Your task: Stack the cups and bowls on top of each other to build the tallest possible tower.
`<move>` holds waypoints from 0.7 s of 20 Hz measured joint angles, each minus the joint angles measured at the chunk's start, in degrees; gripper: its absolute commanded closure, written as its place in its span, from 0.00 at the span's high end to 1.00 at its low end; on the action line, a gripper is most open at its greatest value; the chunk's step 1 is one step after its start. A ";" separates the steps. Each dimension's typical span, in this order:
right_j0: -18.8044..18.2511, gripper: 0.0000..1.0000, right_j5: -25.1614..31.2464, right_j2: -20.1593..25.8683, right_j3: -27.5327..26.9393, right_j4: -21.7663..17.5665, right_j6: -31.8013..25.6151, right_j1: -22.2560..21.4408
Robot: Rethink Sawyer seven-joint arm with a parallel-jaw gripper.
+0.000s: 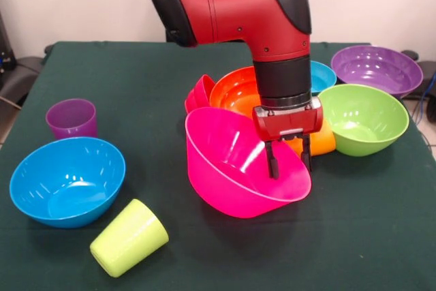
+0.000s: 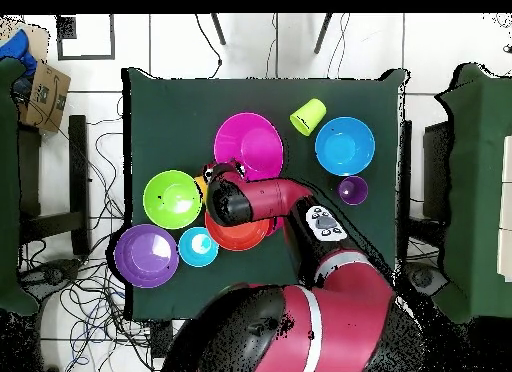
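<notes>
Your desk (image 1: pixel 381 236) is covered in dark green cloth, and the red and black arm (image 1: pixel 259 11) comes down over its middle. Under it sit separate bowls (image 1: pixel 235 134): the pink bowl (image 1: pixel 231 168) leans tilted toward the camera at the front, the orange bowl (image 1: pixel 231 90) sits behind it, and the small red bowl (image 1: pixel 199 93) stands on edge against the orange one's side. You have the gripper (image 1: pixel 290 163) at the pink bowl's rim; its fingers (image 1: pixel 272 165) stand almost fully open, one dipping inside the bowl and the other outside the wall, so they straddle the rim, though you cannot tell whether they actually pinch it. To one side of these bowls sit the lime green bowl (image 1: pixel 364 117), upright, with the purple bowl (image 1: pixel 376 67) behind it and the small light blue bowl (image 1: pixel 323 75) between that and the arm. On the other side the large blue bowl (image 1: pixel 67 180) rests upright, the purple cup (image 1: pixel 71 118) stands upright just behind it, and the lime green cup (image 1: pixel 129 238) lies on its side just in front. An orange cup (image 1: pixel 323 141) shows partly behind the gripper.
</notes>
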 measured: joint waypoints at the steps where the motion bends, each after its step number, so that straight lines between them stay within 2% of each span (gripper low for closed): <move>1: 0.03 0.00 0.00 -0.03 -0.01 0.01 0.00 -0.02; 7: 0.83 0.00 -0.01 -0.87 -0.02 0.24 0.00 -0.23; 14: 3.90 0.00 0.22 -3.89 0.01 0.64 0.00 -1.95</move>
